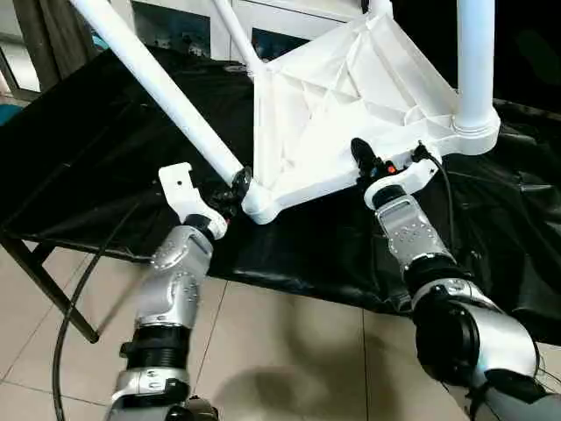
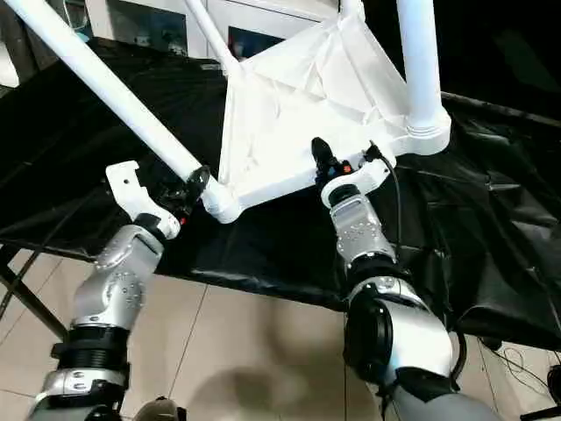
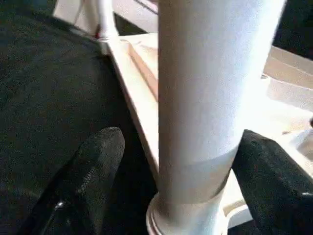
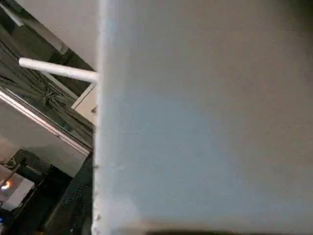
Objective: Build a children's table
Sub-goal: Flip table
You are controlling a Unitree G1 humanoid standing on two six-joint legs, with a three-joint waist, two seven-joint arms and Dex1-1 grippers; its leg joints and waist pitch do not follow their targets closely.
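Your children's table (image 1: 351, 105) is small, white and plastic, and it lies upside down on the big table (image 1: 79, 158) with the black cloth, close to the edge near you. You can see the ribs that criss-cross under its top, and each corner has a round socket. Long white legs stick out of the sockets. One leg (image 1: 476, 61) stands straight up at the corner on your right. Another leg (image 1: 149, 74) leans far over to your left from the near corner socket (image 1: 256, 206). A third leg (image 1: 235, 35) rises at the far side. Your left claw (image 1: 232, 189) sits right at the bottom of the leaning leg, just above the socket. In the left wrist view its two black fingers (image 3: 88, 176) stand on either side of the leg with small gaps, so the claw is spread open around the leg and is not squeezing it. Your right claw (image 1: 364, 158) is up against the near long edge of the top, between the two near corners. You cannot tell if that claw is open or closed. Below the big table there is a tiled floor (image 1: 289, 360).
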